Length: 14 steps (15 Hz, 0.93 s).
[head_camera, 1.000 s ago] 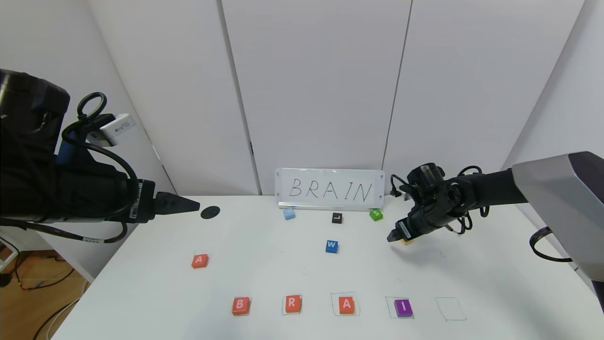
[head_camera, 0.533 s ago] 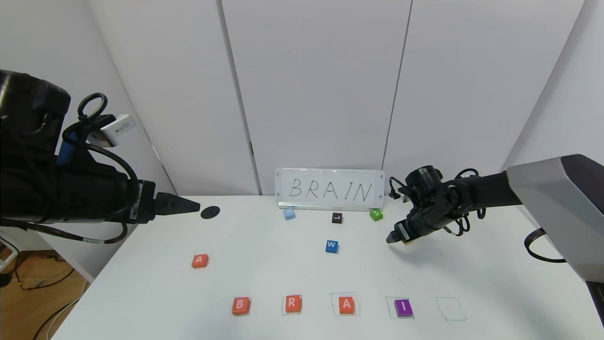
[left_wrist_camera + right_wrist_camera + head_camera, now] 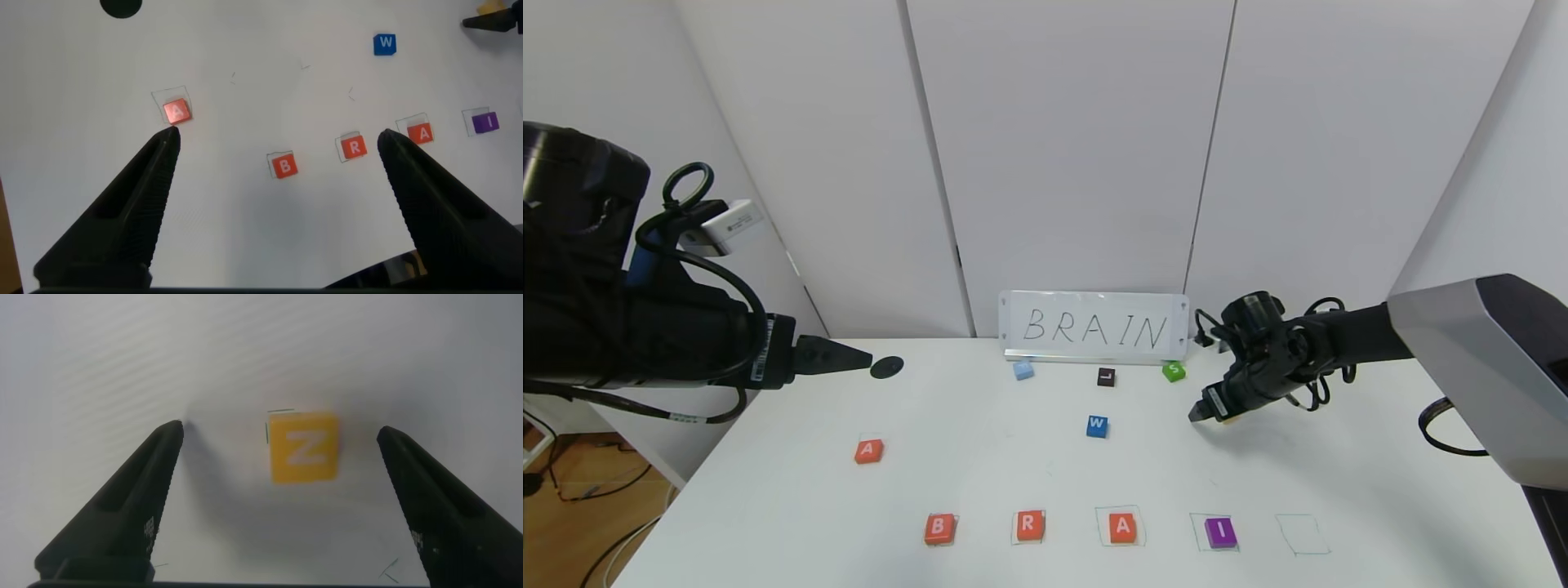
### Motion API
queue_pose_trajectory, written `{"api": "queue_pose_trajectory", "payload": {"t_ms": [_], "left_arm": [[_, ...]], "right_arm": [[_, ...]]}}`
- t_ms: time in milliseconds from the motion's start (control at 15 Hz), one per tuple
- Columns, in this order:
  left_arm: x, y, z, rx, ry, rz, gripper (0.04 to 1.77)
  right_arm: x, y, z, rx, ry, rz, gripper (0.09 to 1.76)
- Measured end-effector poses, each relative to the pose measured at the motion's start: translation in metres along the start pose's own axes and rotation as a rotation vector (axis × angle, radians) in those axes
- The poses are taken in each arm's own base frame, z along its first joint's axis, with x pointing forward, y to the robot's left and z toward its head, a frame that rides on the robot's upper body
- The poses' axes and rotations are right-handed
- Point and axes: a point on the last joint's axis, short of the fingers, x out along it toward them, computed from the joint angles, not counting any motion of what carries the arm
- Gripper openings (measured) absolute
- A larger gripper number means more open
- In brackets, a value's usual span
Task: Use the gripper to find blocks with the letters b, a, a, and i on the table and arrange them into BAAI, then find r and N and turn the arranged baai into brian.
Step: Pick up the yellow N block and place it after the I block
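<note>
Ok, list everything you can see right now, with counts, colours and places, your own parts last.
table: one, white, with drawn green squares.
sign: one, white, reads BRAIN, back edge.
front row: orange B, orange R, orange A, purple I; last square empty.
spare A: orange, left side.
other blocks: blue W, light blue, black, green S.
N: yellow, below right gripper.
left gripper: open, raised, left.
right gripper: open, over N.

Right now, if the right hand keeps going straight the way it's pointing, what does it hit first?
Most likely the yellow N block. The open right hand points down at the table with the block between its fingers, though the depth is unclear.
</note>
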Motion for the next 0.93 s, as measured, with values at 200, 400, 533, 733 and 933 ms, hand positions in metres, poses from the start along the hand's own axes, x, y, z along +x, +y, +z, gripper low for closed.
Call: {"api": "queue_pose_trajectory", "payload": {"t_ms": [200, 400, 533, 733, 933], "left_arm": [[0.0008, -0.0010, -0.0005, 0.003, 0.005, -0.004, 1.72], [0.0011, -0.0012, -0.0005, 0.003, 0.005, -0.005, 1.72], [0.0011, -0.0012, -0.0006, 0.003, 0.006, -0.004, 1.72], [0.0012, -0.0014, -0.0006, 0.004, 0.006, -0.005, 1.72], [0.0014, -0.0016, -0.0007, 0.009, 0.007, -0.006, 1.72]], "right_arm": [[0.0014, -0.0003, -0.0007, 0.000, 0.003, 0.000, 1.71], [0.0022, -0.0004, -0.0014, 0.000, 0.006, 0.000, 1.71], [0.0024, -0.0004, -0.0015, 0.000, 0.007, 0.001, 1.71], [0.0018, -0.0003, -0.0019, 0.002, 0.010, 0.002, 1.50], [0.0008, -0.0003, -0.0022, 0.002, 0.012, 0.002, 1.04]]}}
